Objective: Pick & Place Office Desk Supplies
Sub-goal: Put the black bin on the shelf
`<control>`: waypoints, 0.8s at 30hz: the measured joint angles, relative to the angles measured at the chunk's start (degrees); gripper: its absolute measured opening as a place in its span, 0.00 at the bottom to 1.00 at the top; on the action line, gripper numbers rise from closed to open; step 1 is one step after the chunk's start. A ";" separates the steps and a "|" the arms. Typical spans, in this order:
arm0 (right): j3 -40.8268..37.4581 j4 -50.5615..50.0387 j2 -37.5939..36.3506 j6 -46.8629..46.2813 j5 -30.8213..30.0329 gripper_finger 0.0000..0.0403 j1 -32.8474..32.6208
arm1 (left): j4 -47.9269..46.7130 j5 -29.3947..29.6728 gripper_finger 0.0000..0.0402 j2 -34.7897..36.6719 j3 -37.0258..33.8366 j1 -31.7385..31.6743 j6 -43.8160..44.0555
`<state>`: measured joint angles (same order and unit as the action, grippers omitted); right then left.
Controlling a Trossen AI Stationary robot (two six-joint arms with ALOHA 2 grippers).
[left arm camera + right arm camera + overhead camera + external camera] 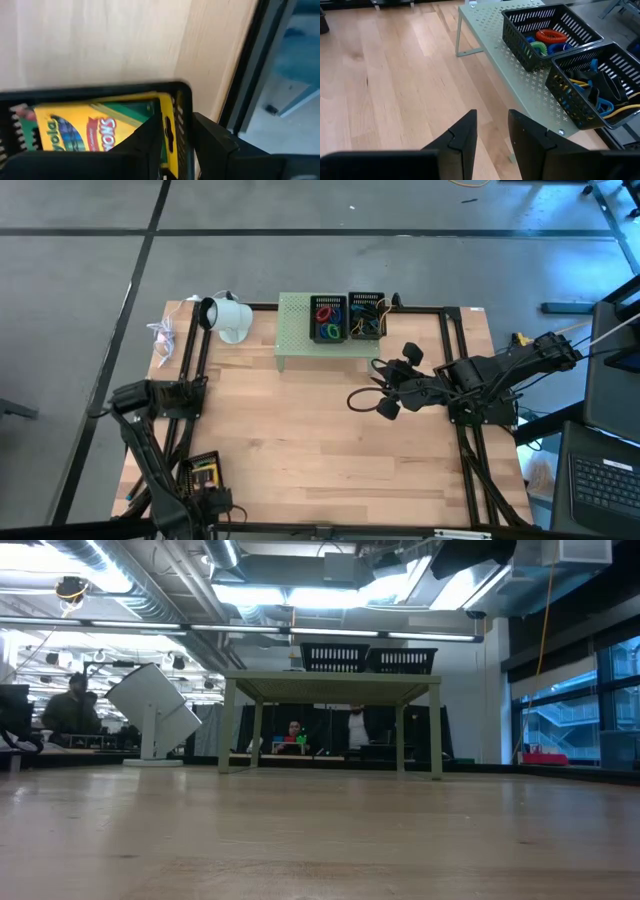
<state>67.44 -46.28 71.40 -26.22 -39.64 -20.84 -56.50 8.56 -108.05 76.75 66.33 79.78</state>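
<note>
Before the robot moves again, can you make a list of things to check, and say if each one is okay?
1. Left gripper at the black basket with the crayon box: ok, one finger inside, one outside its wall.
2. Firm hold on that wall: cannot tell.
3. Right gripper holding nothing: ok, fingers apart over bare wood.
4. Two baskets sitting on the green stand: ok.
5. Lamp out of the way at the far left corner: ok.

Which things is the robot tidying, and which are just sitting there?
Job things:
crayon box in a black basket

Just there:
rubber bands
green stand
white lamp
two baskets on the stand
</note>
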 joint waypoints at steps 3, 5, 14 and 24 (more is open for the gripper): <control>0.00 0.00 0.00 -0.15 0.00 0.28 0.00 | -0.07 -3.43 0.24 -1.46 0.00 0.15 -1.16; 0.00 0.00 0.00 -0.16 0.00 0.28 0.00 | -0.28 -5.15 0.24 -1.83 0.00 0.15 -1.95; 0.00 0.32 0.00 -0.26 0.01 0.28 0.00 | -0.82 -5.13 0.04 -1.83 0.00 0.12 -3.68; 0.00 0.67 0.00 -0.33 0.02 0.28 0.00 | -1.90 -6.75 0.01 0.67 0.00 -2.24 -10.58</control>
<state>67.44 -45.61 71.40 -26.55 -39.62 -20.84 -58.40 1.81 -107.38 76.75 64.09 69.20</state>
